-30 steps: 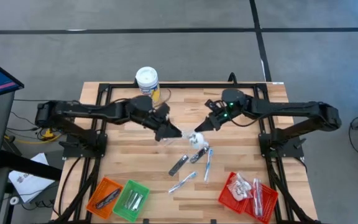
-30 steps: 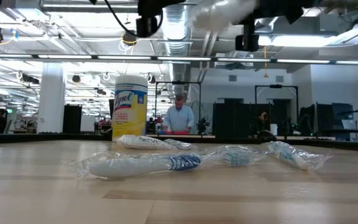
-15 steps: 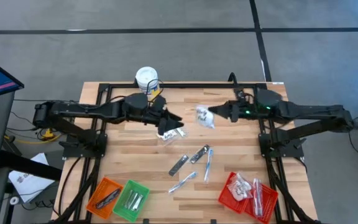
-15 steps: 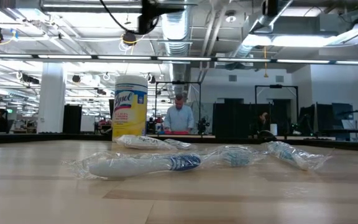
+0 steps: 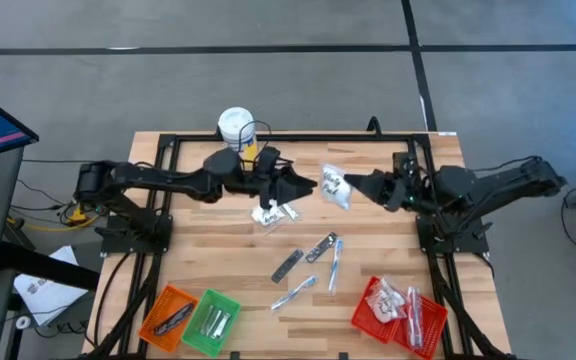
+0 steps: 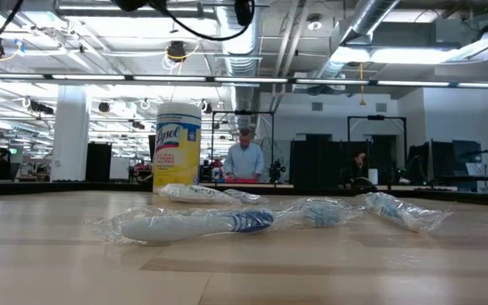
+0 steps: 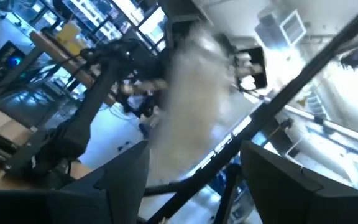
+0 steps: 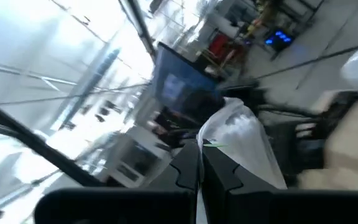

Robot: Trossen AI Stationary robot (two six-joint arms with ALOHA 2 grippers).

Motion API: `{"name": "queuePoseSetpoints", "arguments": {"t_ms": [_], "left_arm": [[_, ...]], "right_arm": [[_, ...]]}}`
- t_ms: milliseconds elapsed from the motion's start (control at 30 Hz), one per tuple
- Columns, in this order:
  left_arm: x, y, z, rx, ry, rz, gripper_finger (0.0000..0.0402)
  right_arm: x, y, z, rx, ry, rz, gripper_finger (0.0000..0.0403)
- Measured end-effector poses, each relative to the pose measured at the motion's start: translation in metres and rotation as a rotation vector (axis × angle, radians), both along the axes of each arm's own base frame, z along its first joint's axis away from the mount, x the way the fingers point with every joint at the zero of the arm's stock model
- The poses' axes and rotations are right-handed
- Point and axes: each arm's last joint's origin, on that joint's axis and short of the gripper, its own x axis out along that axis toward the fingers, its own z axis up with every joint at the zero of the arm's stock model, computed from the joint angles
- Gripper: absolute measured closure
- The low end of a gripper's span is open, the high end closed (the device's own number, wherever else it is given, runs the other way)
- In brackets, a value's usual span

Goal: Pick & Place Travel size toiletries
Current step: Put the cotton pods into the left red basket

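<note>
My right gripper (image 5: 350, 183) is raised over the table's far middle, shut on a white crinkled packet (image 5: 332, 186). Facing it from the left, my left gripper (image 5: 306, 185) stands open, its fingers (image 7: 124, 171) wide apart with the blurred packet (image 7: 194, 99) ahead of them. A white sachet (image 5: 273, 213) lies flat on the table under the left gripper. Several more toiletries (image 5: 313, 250) lie at the table's middle, among them wrapped toothbrushes (image 6: 193, 224). My right gripper pinches the packet by one end (image 8: 215, 148) between its two fingers. The fingers are about level and point toward the table's left. The rest of the packet (image 8: 244, 134) sticks out past the fingertips, lifted clear of the table.
A white-lidded yellow canister (image 5: 236, 128) stands at the far edge. An orange basket (image 5: 168, 315) and a green basket (image 5: 211, 320) sit at the near left, and two red baskets (image 5: 398, 310) with packets sit at the near right. A person (image 6: 244, 161) is in the room behind.
My right gripper has risen from the table's middle with the white packet, gone toward the right and far edges, and tipped up to about level. My left gripper has risen and moved slightly right; a white sachet now lies where it stood.
</note>
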Motion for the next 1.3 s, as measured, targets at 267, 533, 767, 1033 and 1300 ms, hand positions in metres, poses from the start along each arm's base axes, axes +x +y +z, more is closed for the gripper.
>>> {"name": "queuePoseSetpoints", "arguments": {"t_ms": [267, 533, 767, 1033, 1300], "left_arm": [[-0.002, 0.001, 0.006, 0.007, -0.062, -0.047, 0.0151], [-0.004, 0.001, 0.009, 0.019, -0.1, -0.068, 0.0151], [-0.004, -0.003, 0.009, 0.032, -0.1, -0.12, 0.0151], [-0.004, -0.004, 0.01, 0.039, -0.103, -0.15, 0.0151], [-0.004, -0.004, 0.01, 0.032, -0.099, -0.153, 0.0236]], "right_arm": [[0.015, 0.011, -0.002, 0.033, -0.061, 0.031, 0.0403], [0.023, 0.007, -0.007, 0.061, -0.048, 0.014, 0.0403], [0.033, -0.001, -0.015, 0.074, -0.016, -0.026, 0.0403], [0.043, -0.001, -0.021, 0.075, 0.007, -0.037, 0.0403], [0.045, -0.004, -0.023, 0.069, 0.016, -0.053, 0.0403]]}}
